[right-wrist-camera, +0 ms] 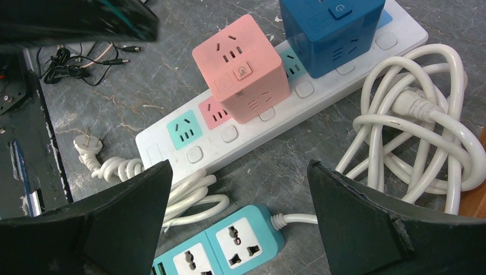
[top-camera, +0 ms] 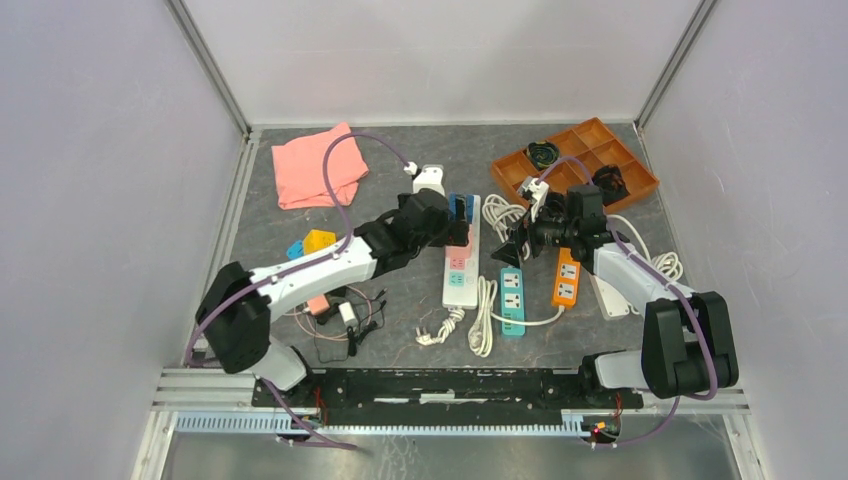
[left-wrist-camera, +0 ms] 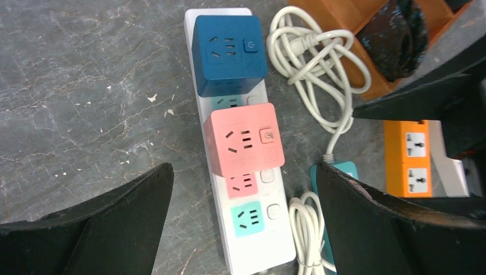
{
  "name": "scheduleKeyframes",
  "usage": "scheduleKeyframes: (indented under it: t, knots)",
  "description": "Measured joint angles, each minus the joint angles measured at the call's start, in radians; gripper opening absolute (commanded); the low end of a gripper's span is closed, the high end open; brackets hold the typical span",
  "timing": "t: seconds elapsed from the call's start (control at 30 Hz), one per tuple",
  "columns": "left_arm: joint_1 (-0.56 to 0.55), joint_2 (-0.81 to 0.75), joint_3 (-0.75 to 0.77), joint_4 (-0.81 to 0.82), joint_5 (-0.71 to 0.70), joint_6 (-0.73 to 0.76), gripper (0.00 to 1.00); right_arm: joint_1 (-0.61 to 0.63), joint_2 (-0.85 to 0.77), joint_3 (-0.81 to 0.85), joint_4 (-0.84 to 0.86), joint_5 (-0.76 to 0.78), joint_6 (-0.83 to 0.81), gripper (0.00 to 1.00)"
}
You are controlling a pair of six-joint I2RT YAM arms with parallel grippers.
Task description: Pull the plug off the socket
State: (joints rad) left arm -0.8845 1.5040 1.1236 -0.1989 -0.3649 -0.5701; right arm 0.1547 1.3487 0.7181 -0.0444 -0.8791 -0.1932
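Observation:
The long white power strip [top-camera: 461, 290] lies lengthwise in the middle of the table. A blue cube plug [left-wrist-camera: 229, 51] sits in its far end and a pink cube plug [left-wrist-camera: 243, 140] sits in its middle; both also show in the right wrist view, blue [right-wrist-camera: 332, 28] and pink [right-wrist-camera: 240, 69]. Bare pink and green outlet faces lie nearer me. My left gripper [left-wrist-camera: 243, 172] is open and empty, hovering above the strip at the cubes [top-camera: 455, 228]. My right gripper [right-wrist-camera: 239, 169] is open and empty, hovering right of the strip [top-camera: 520, 248].
A teal strip [top-camera: 512, 300], an orange strip [top-camera: 566, 278] and another white strip [top-camera: 610, 297] lie right of the socket. A coiled white cord [right-wrist-camera: 412, 132] lies beside the orange tray [top-camera: 575, 165]. A pink cloth [top-camera: 318, 168] is at the back left. Black cables [top-camera: 340, 320] lie near left.

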Motion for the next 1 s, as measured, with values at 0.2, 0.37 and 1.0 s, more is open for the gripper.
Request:
scheduleKeyframes:
  t: [0.2,0.37,1.0]
  knots:
    - [-0.001,0.14,0.071,-0.021,-0.001,0.0,1.0,-0.001,0.0,0.0,-0.003,0.0,-0.005,0.95]
    - [-0.002,0.259,0.151,-0.053,0.001,-0.001,1.0,-0.001,0.0,0.0,-0.003,0.0,-0.007,0.95]
    - [-0.015,0.415,0.235,-0.111,0.0,-0.002,1.0,-0.005,0.0,0.005,-0.014,-0.003,-0.014,0.95]
